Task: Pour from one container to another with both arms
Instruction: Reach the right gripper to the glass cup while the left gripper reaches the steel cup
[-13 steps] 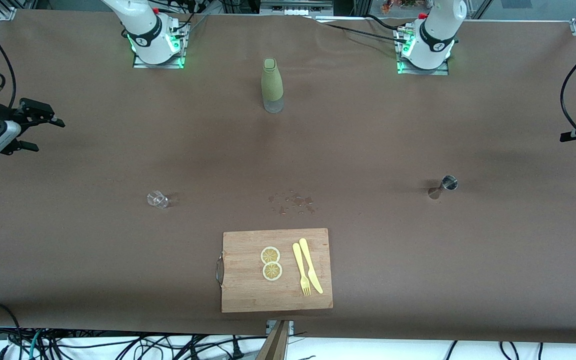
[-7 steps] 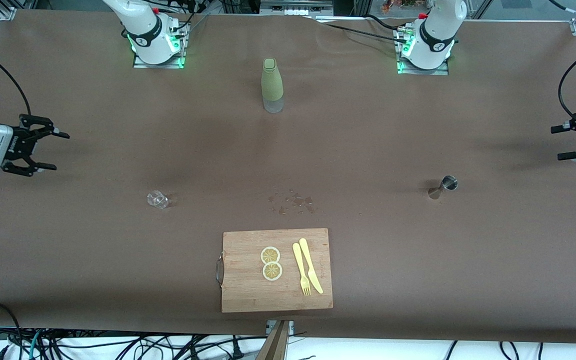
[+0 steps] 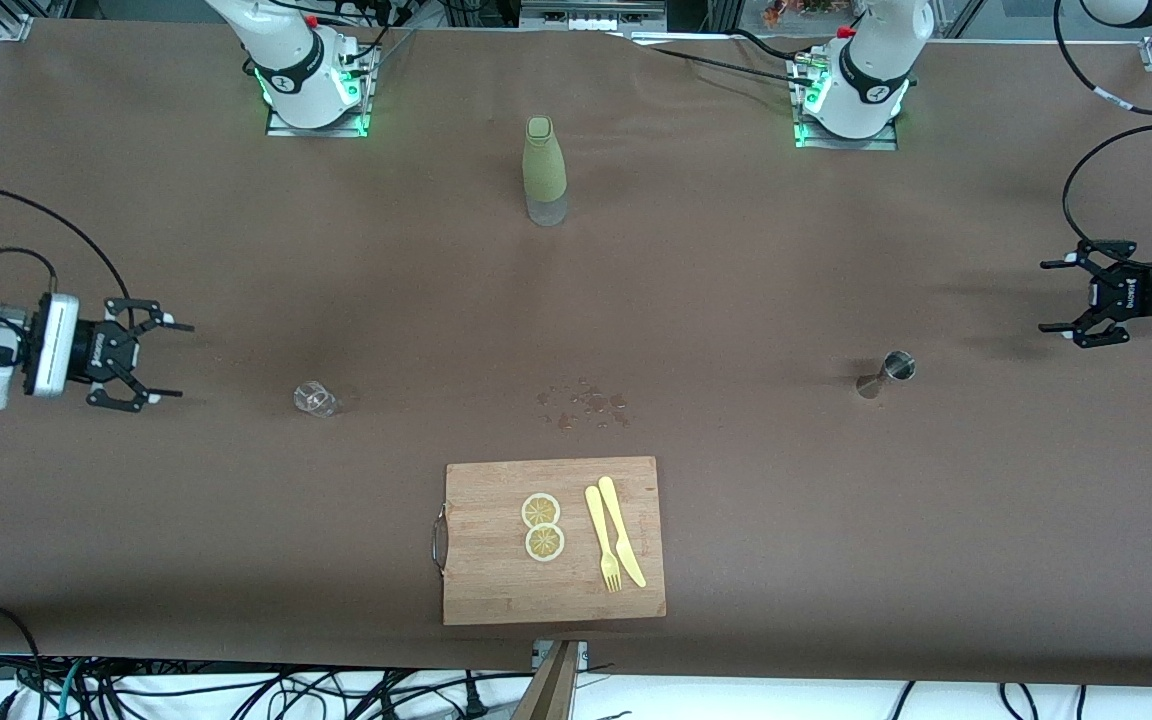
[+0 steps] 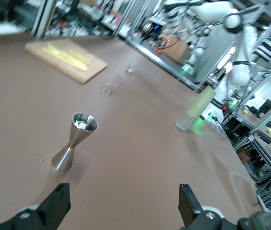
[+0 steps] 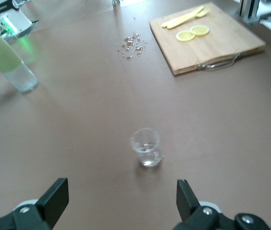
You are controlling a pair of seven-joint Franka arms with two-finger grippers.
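Observation:
A small clear glass (image 3: 315, 399) (image 5: 146, 147) stands on the brown table toward the right arm's end. A steel jigger (image 3: 886, 372) (image 4: 75, 140) stands toward the left arm's end. My right gripper (image 3: 168, 361) (image 5: 121, 201) is open, well above the table and pointing at the glass from a short way off. My left gripper (image 3: 1053, 296) (image 4: 124, 208) is open too, over the table edge, aimed toward the jigger with nothing between its fingers.
A green-sleeved bottle (image 3: 544, 172) (image 4: 194, 109) (image 5: 6, 58) stands between the two bases. Spilled drops (image 3: 584, 405) lie mid-table. Nearest the front camera, a wooden cutting board (image 3: 476, 560) carries two lemon slices (image 3: 542, 526) and a yellow fork and knife (image 3: 614, 545).
Both grippers have come lower and inward from the table ends: the right one toward the glass, the left one toward the jigger. Nothing on the table moved.

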